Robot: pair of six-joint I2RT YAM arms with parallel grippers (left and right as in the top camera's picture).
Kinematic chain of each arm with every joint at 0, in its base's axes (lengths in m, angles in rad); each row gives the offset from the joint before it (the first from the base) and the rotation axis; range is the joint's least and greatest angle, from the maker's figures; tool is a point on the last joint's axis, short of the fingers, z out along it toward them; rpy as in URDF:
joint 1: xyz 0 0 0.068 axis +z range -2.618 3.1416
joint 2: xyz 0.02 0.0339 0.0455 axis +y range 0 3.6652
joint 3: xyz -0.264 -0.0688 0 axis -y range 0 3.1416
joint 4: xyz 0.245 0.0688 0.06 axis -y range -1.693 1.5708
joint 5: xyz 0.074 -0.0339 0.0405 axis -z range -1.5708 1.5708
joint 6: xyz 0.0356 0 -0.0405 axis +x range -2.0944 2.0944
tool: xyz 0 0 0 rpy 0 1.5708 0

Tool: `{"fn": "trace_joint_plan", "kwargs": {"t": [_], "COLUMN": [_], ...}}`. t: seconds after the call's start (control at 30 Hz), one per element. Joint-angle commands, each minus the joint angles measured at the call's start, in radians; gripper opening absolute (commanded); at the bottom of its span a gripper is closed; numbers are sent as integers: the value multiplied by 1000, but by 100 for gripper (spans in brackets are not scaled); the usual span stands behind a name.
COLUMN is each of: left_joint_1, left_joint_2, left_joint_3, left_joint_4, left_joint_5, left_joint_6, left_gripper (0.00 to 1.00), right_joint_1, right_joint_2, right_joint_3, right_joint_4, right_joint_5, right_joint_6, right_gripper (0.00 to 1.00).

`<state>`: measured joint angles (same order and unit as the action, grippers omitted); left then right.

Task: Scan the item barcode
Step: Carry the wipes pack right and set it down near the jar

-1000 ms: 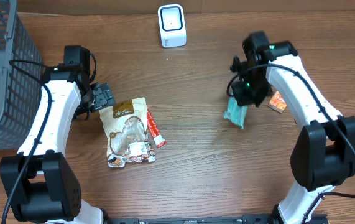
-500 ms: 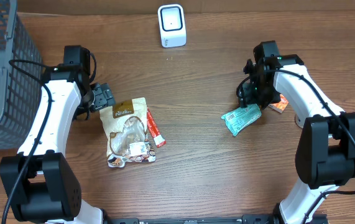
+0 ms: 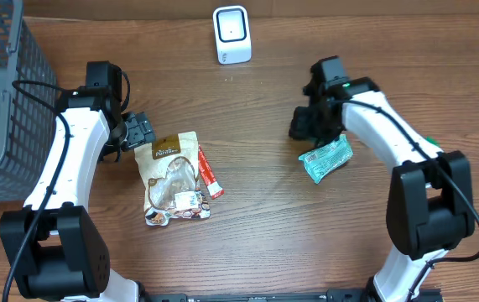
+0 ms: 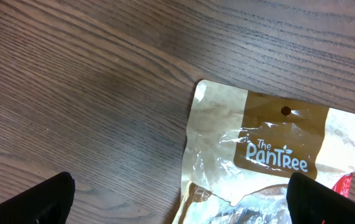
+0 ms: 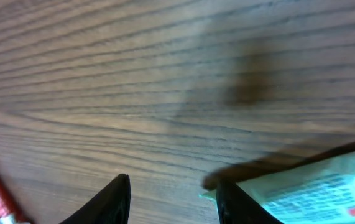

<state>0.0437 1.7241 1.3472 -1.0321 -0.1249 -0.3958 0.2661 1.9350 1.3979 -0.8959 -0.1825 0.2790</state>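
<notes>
right gripper (image 5: 172, 200): jaws apart, only bare wood of the table (image 3: 264, 243) between them; it grasps nothing.
teal packet (image 5: 317, 186): lies flat, print side up, just beside one of the right gripper's fingers (image 5: 230, 205), outside of the jaws.
left gripper (image 4: 180, 208): jaws wide apart, it holds nothing.
beige pouch (image 4: 276, 155): flat on the table, just beside the left gripper.
red stick packet (image 3: 209, 172): touches the pouch on the side away from the left gripper.
scanner (image 3: 231, 34): well apart from both grippers, about between them.
basket (image 3: 4, 92): behind the left arm, farthest from the right gripper.
</notes>
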Motion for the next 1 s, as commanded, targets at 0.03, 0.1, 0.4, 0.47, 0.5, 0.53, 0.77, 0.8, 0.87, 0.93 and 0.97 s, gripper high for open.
{"fn": "trace_joint_plan", "kwargs": {"t": [0.03,0.1,0.4,0.47,0.5,0.53,0.77,0.8,0.87,0.93,0.97], "left_joint_1": [1,1,1,1,1,1,1,1,1,1,1], "left_joint_2": [-16,-16,-16,-16,-16,-16,-16,-16,-16,-16,-16], "left_joint_3": [6,6,6,6,6,6,6,6,6,6,6], "left_joint_4": [0,0,0,0,0,0,0,0,0,0,0], "left_joint_5": [-13,-13,-13,-13,-13,-13,-13,-13,-13,-13,-13], "left_joint_6": [7,7,7,7,7,7,7,7,7,7,7], "left_gripper": [100,100,100,100,100,100,100,100,100,100,100], "right_joint_1": [29,31,7,-7,-14,-23,-97,-100,-100,-94,-89], "right_joint_2": [-5,-5,-5,-5,-5,-5,-5,-5,-5,-5,-5], "right_joint_3": [-84,-112,-162,-162,-162,-162,-162,-161,-159,-154,-152], "right_joint_4": [47,55,-84,-109,-115,-117,-85,-79,-71,-61,-56], "right_joint_5": [114,115,298,327,340,348,350,346,306,214,175], "right_joint_6": [78,78,77,76,77,77,60,56,33,-4,-18], "right_gripper": [45,45,46,46,46,46,47,46,46,46,46]}}
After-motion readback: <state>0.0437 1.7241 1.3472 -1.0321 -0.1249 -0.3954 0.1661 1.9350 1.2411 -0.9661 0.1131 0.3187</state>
